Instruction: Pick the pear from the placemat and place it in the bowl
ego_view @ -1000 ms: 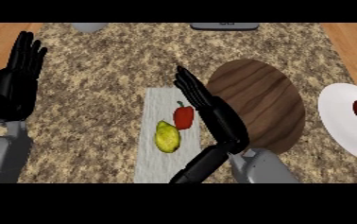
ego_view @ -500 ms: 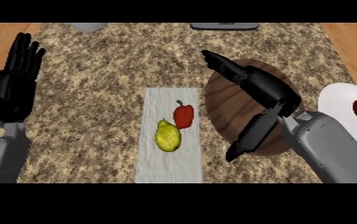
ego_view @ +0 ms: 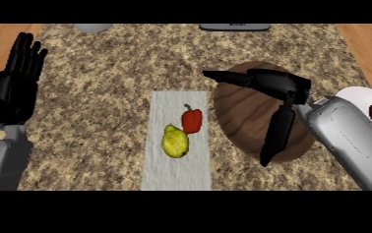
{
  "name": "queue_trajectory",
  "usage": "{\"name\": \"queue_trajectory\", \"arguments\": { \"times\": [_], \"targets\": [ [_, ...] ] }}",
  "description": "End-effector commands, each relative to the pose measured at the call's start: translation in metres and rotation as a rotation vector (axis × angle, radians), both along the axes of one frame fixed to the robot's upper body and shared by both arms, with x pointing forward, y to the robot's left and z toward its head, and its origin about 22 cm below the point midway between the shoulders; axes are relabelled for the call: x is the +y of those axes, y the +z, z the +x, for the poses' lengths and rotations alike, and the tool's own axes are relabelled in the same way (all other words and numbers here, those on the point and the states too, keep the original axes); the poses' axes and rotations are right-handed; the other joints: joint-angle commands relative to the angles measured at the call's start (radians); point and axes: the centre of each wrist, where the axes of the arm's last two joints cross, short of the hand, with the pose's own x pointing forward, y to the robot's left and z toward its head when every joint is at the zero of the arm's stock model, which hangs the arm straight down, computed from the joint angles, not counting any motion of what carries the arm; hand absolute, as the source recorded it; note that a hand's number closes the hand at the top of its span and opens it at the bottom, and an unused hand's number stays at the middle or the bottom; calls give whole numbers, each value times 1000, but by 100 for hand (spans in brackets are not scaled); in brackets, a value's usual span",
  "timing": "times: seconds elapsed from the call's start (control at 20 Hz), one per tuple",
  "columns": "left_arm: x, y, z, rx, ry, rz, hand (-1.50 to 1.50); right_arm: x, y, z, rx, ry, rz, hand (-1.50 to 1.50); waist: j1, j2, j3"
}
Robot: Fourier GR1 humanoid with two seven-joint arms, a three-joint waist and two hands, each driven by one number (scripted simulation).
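Observation:
A yellow-green pear (ego_view: 175, 141) lies on the pale grey placemat (ego_view: 167, 175), touching a red pepper (ego_view: 192, 120) just above it. To the right stands a dark wooden bowl (ego_view: 247, 114), with nothing seen inside. My right hand (ego_view: 274, 82) hovers over the bowl with fingers straight, open and holding nothing, well to the right of the pear. At the left edge my left hand (ego_view: 19, 79) rests open, fingers up.
The counter top is speckled granite. A white plate (ego_view: 357, 97) shows at the right edge behind my right forearm. A grey object (ego_view: 93, 28) and a dark flat object (ego_view: 234, 27) sit at the far edge.
My right hand has swung from over the placemat to the right, over the bowl. The pear and pepper have not moved. The left hand stays still.

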Motion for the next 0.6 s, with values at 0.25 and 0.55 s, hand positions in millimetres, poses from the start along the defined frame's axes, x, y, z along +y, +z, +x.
{"name": "queue_trajectory", "arguments": {
  "times": [0.25, 0.55],
  "targets": [
    [19, -6, -18, 19, -19, -4, 0, 32, -30, 13, 36, 45, -97, -150, 4, -1, 0],
    [9, -16, 0, -3, -1, -12, 0, 46, -54, 10, 30, 59, -108, -150, -8, -1, 0]
  ]
}}
